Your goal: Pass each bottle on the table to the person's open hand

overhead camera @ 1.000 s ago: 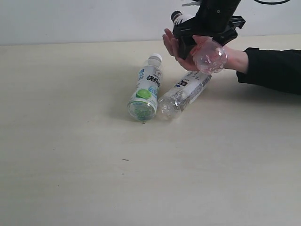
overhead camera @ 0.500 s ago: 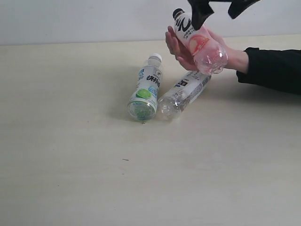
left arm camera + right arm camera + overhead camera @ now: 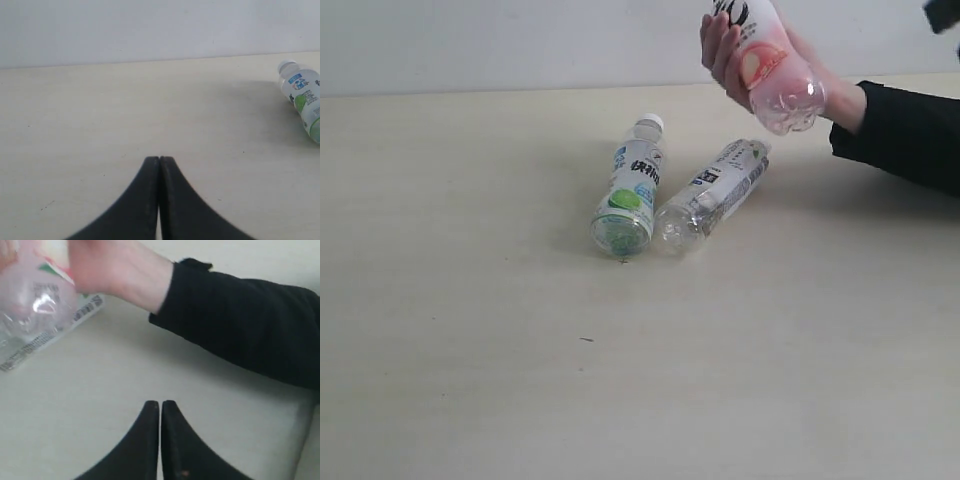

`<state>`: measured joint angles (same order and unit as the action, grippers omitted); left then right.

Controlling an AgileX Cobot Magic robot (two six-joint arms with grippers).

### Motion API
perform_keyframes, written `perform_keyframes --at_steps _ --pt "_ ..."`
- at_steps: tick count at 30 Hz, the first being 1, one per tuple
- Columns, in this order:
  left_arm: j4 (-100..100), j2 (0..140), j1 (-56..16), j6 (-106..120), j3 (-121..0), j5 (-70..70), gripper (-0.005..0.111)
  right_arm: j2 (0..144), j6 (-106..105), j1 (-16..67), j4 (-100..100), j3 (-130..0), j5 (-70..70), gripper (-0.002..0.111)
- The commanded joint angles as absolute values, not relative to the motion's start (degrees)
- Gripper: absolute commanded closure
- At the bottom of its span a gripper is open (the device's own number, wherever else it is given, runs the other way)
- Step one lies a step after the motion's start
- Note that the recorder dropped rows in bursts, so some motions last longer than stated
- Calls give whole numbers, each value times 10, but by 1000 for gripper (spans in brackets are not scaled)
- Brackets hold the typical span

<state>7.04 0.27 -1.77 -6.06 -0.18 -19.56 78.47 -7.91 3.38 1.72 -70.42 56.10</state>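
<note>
The person's hand (image 3: 720, 48) holds the pink-labelled bottle (image 3: 775, 70) above the table's far right; its cap is cut off by the frame's top. In the right wrist view the same hand (image 3: 120, 270) and bottle (image 3: 35, 300) are blurred. A green-and-white bottle (image 3: 630, 190) (image 3: 302, 97) and a white-labelled bottle (image 3: 715, 195) lie side by side mid-table. My right gripper (image 3: 160, 404) is shut and empty near the black sleeve (image 3: 240, 325); only a dark scrap of that arm (image 3: 945, 14) shows in the exterior view. My left gripper (image 3: 159, 160) is shut, empty, over bare table (image 3: 100, 125).
A white wall (image 3: 500, 40) runs behind the table's far edge. The black sleeve (image 3: 905, 135) stretches across the right side of the table. A few tiny dark specks (image 3: 586, 339) mark the surface.
My right gripper let go of the pink bottle and withdrew up and to the right, nearly out of the exterior view. The hand now holds the bottle and has lifted it.
</note>
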Motion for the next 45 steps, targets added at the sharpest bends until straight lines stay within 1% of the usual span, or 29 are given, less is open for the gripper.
perform_keyframes --at_steps 1,5,9,12,17,23,28,35,45 --pt "72 0 -18 -62 0 -191 104 652 -84 -9 18 -540 432 108" --pt "72 0 -18 -62 0 -191 104 567 -93 -9 108 -453 353 108" --pt "72 0 -18 -62 0 -191 104 494 -192 -9 265 -374 285 108" --pt "72 0 -18 -62 0 -191 104 455 -193 -9 308 -338 254 108" --pt "72 0 -18 -62 0 -191 104 421 -194 -9 364 -286 244 108" --pt "72 0 -18 -62 0 -191 104 407 -295 -9 485 -216 193 108" --pt "72 0 -18 -62 0 -191 104 407 -287 -9 495 -187 201 108" --pt "72 0 -18 -62 0 -191 104 407 -302 -9 500 -180 209 108" --pt "72 0 -18 -62 0 -191 104 385 -445 -9 600 -147 207 108"
